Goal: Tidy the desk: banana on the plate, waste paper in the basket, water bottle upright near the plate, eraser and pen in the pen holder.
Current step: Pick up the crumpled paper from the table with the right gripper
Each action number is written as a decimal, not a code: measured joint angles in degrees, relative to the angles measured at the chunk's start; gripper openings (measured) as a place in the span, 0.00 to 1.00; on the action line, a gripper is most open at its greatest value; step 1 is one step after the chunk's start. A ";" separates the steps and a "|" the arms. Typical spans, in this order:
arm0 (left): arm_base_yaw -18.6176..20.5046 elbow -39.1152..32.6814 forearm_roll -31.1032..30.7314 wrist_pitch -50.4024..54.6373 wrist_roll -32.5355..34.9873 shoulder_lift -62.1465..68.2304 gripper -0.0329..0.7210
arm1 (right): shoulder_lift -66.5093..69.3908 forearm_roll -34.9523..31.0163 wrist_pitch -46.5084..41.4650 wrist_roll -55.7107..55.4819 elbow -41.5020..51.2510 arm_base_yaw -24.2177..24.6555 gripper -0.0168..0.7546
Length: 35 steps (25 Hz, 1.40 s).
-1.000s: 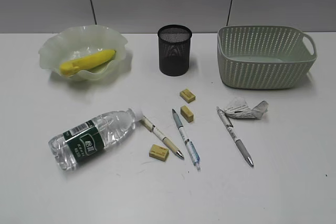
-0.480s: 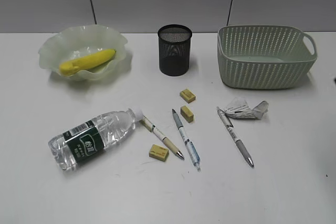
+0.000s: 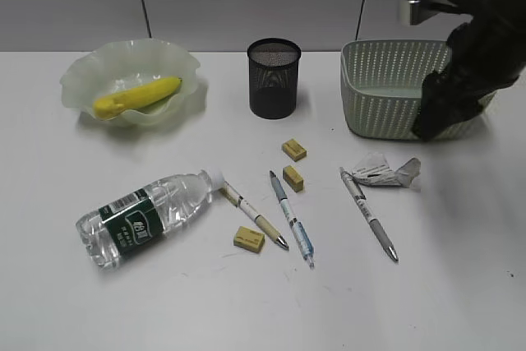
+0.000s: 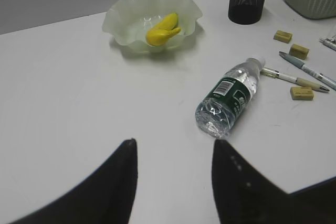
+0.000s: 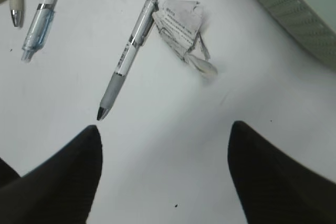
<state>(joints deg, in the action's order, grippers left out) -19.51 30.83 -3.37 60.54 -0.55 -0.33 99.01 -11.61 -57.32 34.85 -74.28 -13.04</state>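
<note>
The banana (image 3: 134, 96) lies in the wavy green plate (image 3: 82, 76). On its side at front left lies the water bottle (image 3: 148, 215); its base sits just beyond my open, empty left gripper (image 4: 175, 142). Three erasers (image 3: 293, 150) (image 3: 292, 177) (image 3: 248, 238) and three pens (image 3: 255, 216) (image 3: 291, 218) (image 3: 367, 213) are scattered mid-desk. The waste paper (image 5: 181, 27) rests beside a pen (image 5: 128, 56), ahead of my right gripper (image 5: 165, 129), which hangs open and empty above the desk. The black pen holder (image 3: 274, 78) and the basket (image 3: 386, 92) stand at the back.
My right arm (image 3: 472, 47) hangs in front of the basket's right half. The basket's corner (image 5: 294, 9) is at the upper right of the right wrist view. A grey wall runs behind the white desk (image 3: 460, 285).
My right arm has come into the exterior view from the right, in front of the basket. Nothing on the desk has moved.
</note>
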 joint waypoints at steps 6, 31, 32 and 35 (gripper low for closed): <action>0.00 0.00 0.00 0.00 0.00 0.00 0.51 | 10.29 0.48 0.82 -0.52 -3.14 -0.79 0.78; 0.00 0.00 0.05 0.00 0.00 0.00 0.51 | 20.60 1.91 12.33 -2.32 -3.50 -1.23 0.78; 0.00 0.00 0.05 0.00 0.00 0.00 0.51 | 20.77 1.97 12.33 -2.26 -3.50 -1.34 0.78; 0.00 0.00 0.05 0.00 -0.05 0.00 0.51 | 21.26 2.88 12.33 -2.21 -3.50 -2.29 0.78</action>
<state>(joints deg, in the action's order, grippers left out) -19.51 30.83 -3.32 60.54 -0.60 -0.33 120.27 -8.72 -44.99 32.64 -77.78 -15.33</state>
